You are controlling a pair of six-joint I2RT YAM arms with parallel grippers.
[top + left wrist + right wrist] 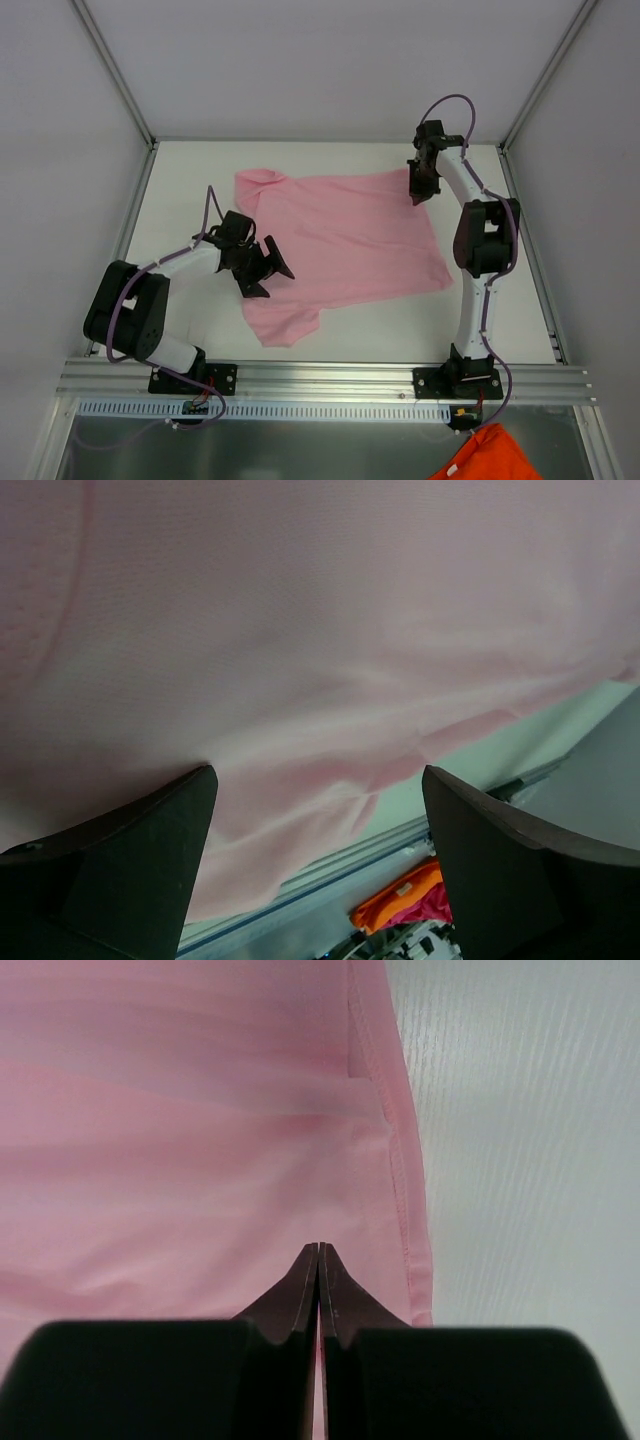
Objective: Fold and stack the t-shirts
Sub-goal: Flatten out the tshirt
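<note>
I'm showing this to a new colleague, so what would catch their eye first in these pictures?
The pink t-shirt lies spread and slightly rumpled across the middle of the white table. The right tool is shut on its far right corner, while the left tool hangs open over its left side. An orange cloth peeks in below the table's near edge.

t-shirt (340, 235): plain light pink, short sleeves | state: unfolded, spread mostly flat, i see soft wrinkles | pose: collar far left, hem right | where: on white table (480, 330)
</note>
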